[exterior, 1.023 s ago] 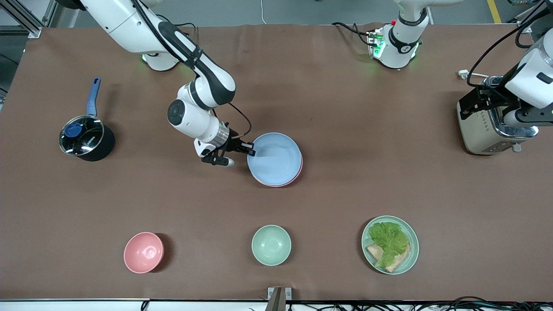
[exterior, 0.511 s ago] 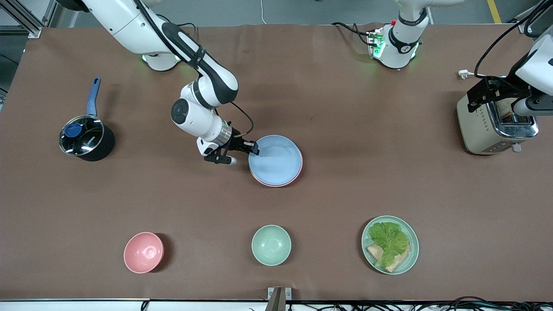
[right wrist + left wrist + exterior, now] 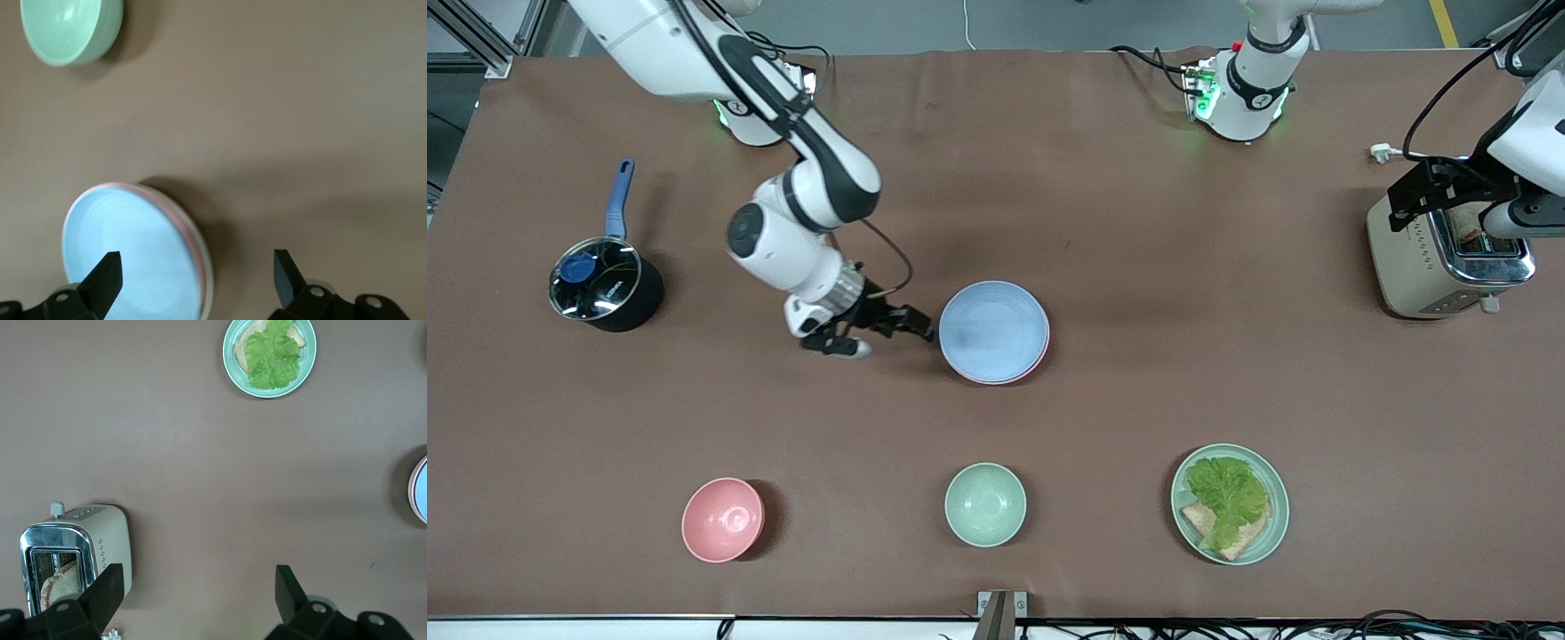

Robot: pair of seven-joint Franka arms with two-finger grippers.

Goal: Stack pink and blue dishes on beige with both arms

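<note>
Stack sits mid-tabletop [image 3: 1138, 222]: blue plate [image 3: 992, 329] on top, pink plate [image 3: 1040, 358] showing as a rim under it, beige plate probably at the bottom, hard to confirm. Plates are round and lie flat, face up, so no long axis or heading.

Right pincer [image 3: 911, 322] is released, empty, just beside the stack toward the right arm's end. Left pincer [image 3: 197, 587] is spread, empty, waiting over the toaster [image 3: 1440, 258].

Risk: a low sweep by the right pincer clips the rim and slides the top plate off-centre.
</note>
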